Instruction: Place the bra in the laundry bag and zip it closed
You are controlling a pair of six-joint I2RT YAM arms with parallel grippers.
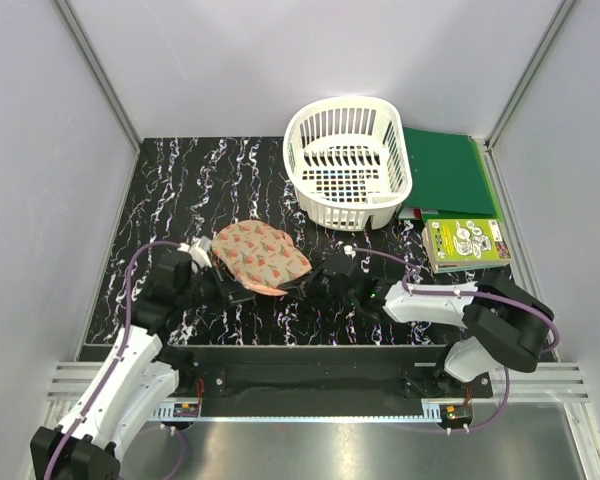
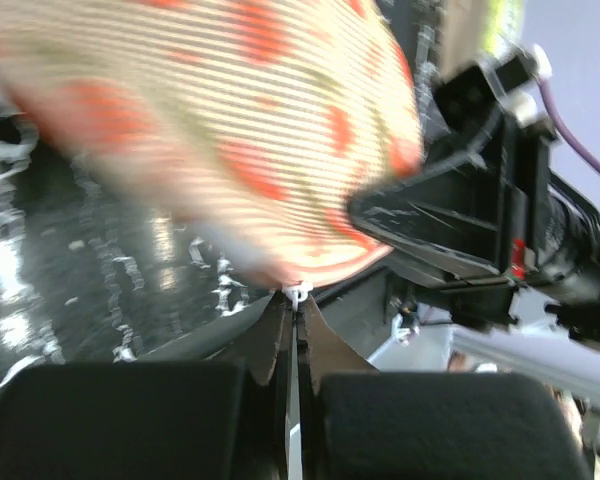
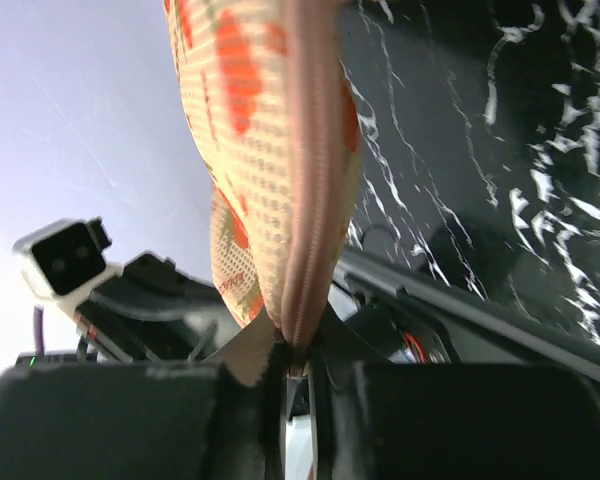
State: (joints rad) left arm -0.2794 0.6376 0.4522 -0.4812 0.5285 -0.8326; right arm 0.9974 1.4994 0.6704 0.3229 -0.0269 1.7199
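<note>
laundry bag (image 1: 262,257): one, peach with watermelon print, held up above the black marbled table (image 1: 180,190) between the two grippers
left gripper (image 2: 293,300): fingers pressed together, with a small white tab nipped at their tips, right at the bag's edge
right gripper (image 3: 298,355): jaws pinching the bag's pink zipper trim (the seam runs straight into them)
white basket (image 1: 345,101): one, behind the bag, apart from it
green folder (image 1: 445,170): one, just beside the basket
book (image 1: 465,243): one, at the folder's near edge

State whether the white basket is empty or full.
Empty: the top view shows only the slotted floor inside the white basket, nothing lying in it.
</note>
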